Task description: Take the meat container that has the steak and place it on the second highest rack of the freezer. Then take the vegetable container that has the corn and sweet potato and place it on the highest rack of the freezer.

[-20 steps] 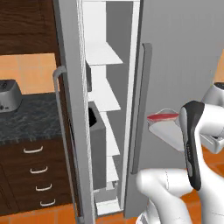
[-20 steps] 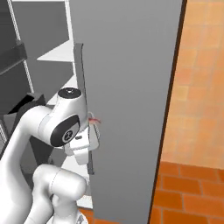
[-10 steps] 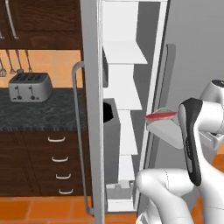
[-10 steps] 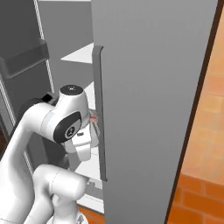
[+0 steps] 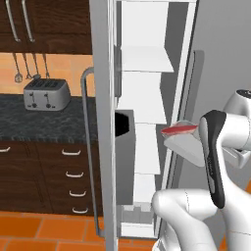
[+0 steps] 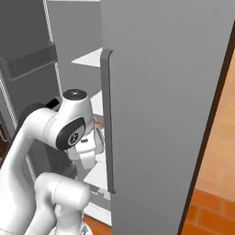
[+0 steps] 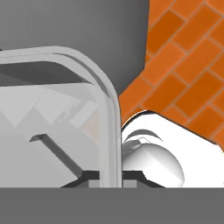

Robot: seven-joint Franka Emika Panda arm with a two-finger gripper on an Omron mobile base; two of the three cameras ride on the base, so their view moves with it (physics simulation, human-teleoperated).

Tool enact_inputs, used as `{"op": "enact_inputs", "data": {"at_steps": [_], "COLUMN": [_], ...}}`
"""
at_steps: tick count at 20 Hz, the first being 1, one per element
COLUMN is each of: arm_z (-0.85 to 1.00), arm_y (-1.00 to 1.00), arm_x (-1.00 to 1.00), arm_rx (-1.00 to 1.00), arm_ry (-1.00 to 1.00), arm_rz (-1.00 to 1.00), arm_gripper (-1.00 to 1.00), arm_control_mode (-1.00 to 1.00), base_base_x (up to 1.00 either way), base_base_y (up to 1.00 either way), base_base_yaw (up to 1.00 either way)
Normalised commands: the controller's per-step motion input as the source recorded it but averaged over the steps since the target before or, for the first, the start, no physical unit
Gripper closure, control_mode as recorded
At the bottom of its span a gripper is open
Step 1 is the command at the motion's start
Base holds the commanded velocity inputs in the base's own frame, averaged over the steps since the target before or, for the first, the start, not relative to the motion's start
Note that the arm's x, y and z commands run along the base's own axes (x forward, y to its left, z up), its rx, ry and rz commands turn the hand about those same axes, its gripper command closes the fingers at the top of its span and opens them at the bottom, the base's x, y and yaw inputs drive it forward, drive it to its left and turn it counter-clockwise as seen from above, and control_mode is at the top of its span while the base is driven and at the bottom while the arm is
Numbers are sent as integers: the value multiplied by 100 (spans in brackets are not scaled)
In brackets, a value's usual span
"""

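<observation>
- The gripper [image 7: 109,181] is pinched tight on the rim of the meat container [image 5: 185,145], a clear shallow tray; in the hand view the curved rim runs straight up from between the fingertips.
- The steak [image 5: 179,129] lies flat in that tray, a thin red slab with a pale edge, just ahead of the gripper and towards the open freezer [image 5: 147,122].
- The tray hangs tilted, its far end dipping; I judge the steak could slide toward that end if the wrist rolls further.
- The grip is on one edge alone, so the tray's weight hangs out ahead of the fingers; a jolt could twist it loose.
- The second highest rack [image 5: 141,104] sits above and ahead of the gripper, the highest rack [image 5: 146,60] above that again. The likely slip is ending up on the wrong shelf, since the white shelves look alike.
- The freezer's right-hand door [image 6: 160,105] stands just beside the wrist, with its bar handle [image 6: 106,119] close by; lifting could knock the tray or forearm against it.
- A dark bin [image 5: 125,152] on the left door sits across the opening from the gripper and narrows it.
- The corn and sweet potato tub is still to fetch.
</observation>
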Motion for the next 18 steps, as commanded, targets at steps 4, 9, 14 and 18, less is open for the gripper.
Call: {"op": "enact_inputs", "data": {"at_steps": [4, 9, 14, 18], "arm_z": [0, 0, 0, 1], "arm_y": [0, 0, 0, -3], "arm_x": [0, 0, 0, 0], "arm_rx": [0, 0, 0, 3], "arm_ry": [0, 0, 0, -5], "arm_rz": [0, 0, 0, 2], "arm_gripper": [100, 100, 100, 100], "arm_control_mode": [100, 100, 100, -100], "base_base_x": [24, 0, 0, 0], "base_base_y": [0, 0, -8, -9], "base_base_yaw": [14, 15, 12, 6]}}
